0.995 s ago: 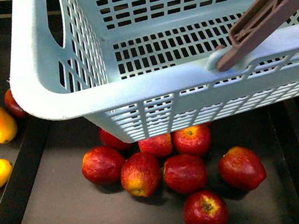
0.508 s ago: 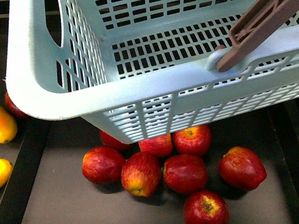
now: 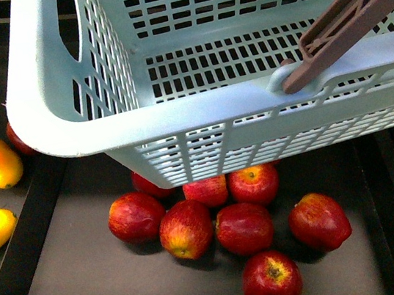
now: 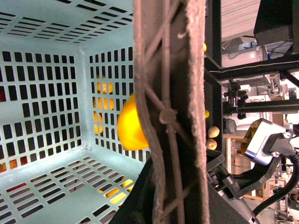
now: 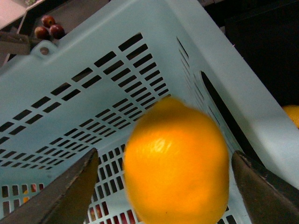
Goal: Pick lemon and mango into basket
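the lemon (image 5: 175, 163) shows blurred against the inner wall of the basket (image 5: 70, 60), between the wide-spread fingers (image 5: 70, 196) of the right gripper (image 5: 164, 161), touching neither. the left gripper (image 4: 182, 198) sits behind the basket's brown handle (image 4: 170, 93); its state i cannot tell.

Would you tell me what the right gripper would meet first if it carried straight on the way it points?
The right gripper would likely meet the lemon first, seen blurred between its open fingers; the slotted inside of the basket lies beyond, though depth is unclear.

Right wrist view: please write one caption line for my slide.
Blurred lemon in the gap of the open right tool, untouched, over the turquoise basket.
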Controlling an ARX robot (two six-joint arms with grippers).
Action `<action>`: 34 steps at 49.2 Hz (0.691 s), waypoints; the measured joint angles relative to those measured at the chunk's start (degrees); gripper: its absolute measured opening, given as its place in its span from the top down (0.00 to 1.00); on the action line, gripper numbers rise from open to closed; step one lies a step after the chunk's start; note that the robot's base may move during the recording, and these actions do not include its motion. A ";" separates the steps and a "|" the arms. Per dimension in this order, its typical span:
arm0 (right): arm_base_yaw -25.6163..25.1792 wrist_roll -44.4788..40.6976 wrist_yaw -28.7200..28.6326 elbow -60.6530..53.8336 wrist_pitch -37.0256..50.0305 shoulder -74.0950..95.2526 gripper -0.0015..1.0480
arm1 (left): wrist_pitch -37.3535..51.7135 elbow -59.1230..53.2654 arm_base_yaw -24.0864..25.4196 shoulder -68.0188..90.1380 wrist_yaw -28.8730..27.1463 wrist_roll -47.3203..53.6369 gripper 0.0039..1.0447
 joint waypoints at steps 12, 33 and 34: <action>-5.70 0.39 -0.72 -2.08 -1.31 -6.29 0.08 | -0.02 -0.42 -0.09 0.00 0.26 -0.20 0.95; -15.82 -23.58 -11.96 -22.75 19.39 -27.06 0.43 | 0.00 -0.42 0.02 0.00 0.09 -0.07 0.95; -15.65 -24.41 -11.69 -23.80 19.82 -27.63 0.46 | 0.00 -0.42 0.02 0.00 0.17 -0.09 0.95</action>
